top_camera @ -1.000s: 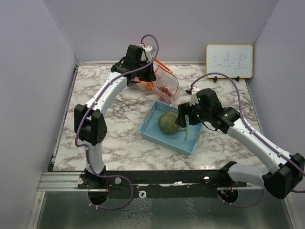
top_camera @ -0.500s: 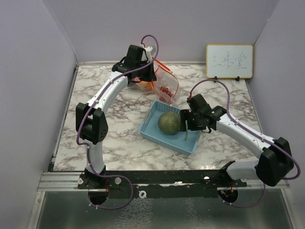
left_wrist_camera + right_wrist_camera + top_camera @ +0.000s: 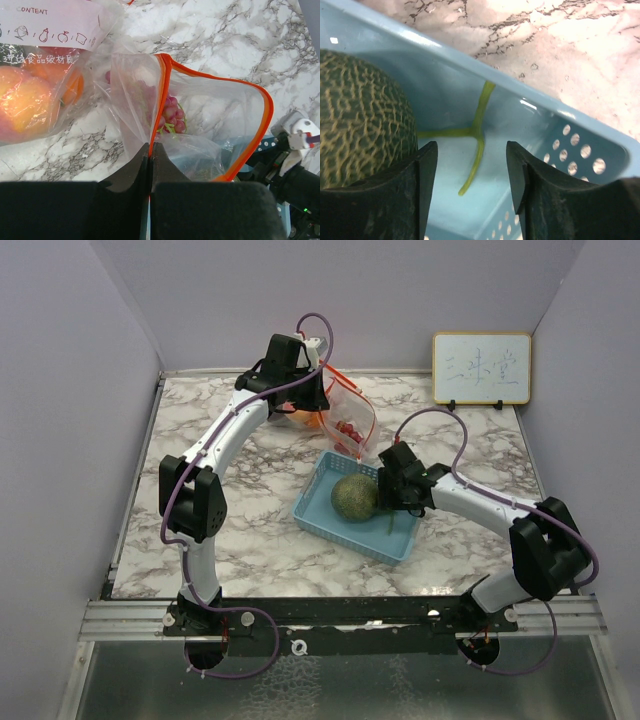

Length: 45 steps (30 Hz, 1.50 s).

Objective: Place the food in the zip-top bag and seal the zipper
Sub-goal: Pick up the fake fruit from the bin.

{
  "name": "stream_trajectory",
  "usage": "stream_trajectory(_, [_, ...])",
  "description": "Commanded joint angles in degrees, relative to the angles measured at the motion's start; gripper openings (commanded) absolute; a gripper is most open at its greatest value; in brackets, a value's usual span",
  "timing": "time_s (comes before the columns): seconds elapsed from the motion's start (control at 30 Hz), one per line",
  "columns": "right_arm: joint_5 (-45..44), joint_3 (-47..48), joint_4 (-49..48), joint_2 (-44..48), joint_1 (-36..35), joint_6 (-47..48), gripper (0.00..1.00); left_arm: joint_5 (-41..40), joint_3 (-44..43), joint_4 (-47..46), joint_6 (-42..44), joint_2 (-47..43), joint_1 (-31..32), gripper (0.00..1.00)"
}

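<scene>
The netted green melon [image 3: 354,498] lies in the light-blue basket [image 3: 345,539] near the middle of the counter [image 3: 260,530]. Its thin green stalk [image 3: 478,131] trails across the basket floor. The right end effector [image 3: 472,156] hangs over that stalk, fingers apart on either side and not closed on it. Toward the counter's far edge the zip-top bag [image 3: 215,112] gapes open, with red grapes [image 3: 170,114] inside. The left end effector [image 3: 150,150] is clamped on its orange zipper rim.
</scene>
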<state>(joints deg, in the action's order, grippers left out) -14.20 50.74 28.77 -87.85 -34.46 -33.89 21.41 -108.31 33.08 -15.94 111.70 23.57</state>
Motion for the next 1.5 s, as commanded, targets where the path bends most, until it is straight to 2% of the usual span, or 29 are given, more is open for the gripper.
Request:
stream_trajectory(0.0, [-2.83,-2.57,-8.04,-3.53,0.05,-0.66,0.43,1.25,-0.43,0.24,0.31,-0.59,-0.28,0.00])
stream_trajectory(0.1, [-2.59,-4.34,-10.55,-4.88,0.00,-0.12,0.38,1.23,0.21,0.27,0.35,-0.85,-0.28,0.00])
stream_trajectory(0.13, [-2.47,-4.53,-10.65,-5.17,0.05,0.22,0.33,1.18,0.33,0.27,0.31,-0.87,-0.28,0.00])
stream_trajectory(0.23, [-3.11,-4.49,-9.70,-3.67,0.01,1.36,0.04,1.24,0.47,0.37,0.51,-0.96,-0.26,0.00])
stream_trajectory(0.27, [-3.60,-4.21,-9.12,-2.40,0.04,2.17,0.02,1.21,0.43,0.33,0.48,-0.96,-0.28,0.00])
stream_trajectory(0.43, [-3.25,-1.70,-6.35,7.76,0.00,8.01,0.02,1.16,-0.20,0.73,0.98,-0.74,-0.28,0.00])
stream_trajectory(0.57, [-1.14,4.42,-2.38,13.96,0.00,13.15,0.02,0.89,-0.87,1.06,1.38,-0.83,-0.28,0.00])
stream_trajectory(0.8, [12.16,14.98,-1.78,19.19,0.01,21.13,0.02,0.92,-1.42,1.23,1.48,-0.83,-0.28,0.00])
stream_trajectory(1.07, [21.21,30.88,-2.12,14.13,0.00,23.93,0.02,1.40,-1.64,1.30,1.30,-0.08,-0.28,0.00])
stream_trajectory(1.47, [15.55,42.65,-12.99,1.55,1.91,27.77,0.02,1.89,-1.76,0.79,1.23,-0.16,-0.28,0.00])
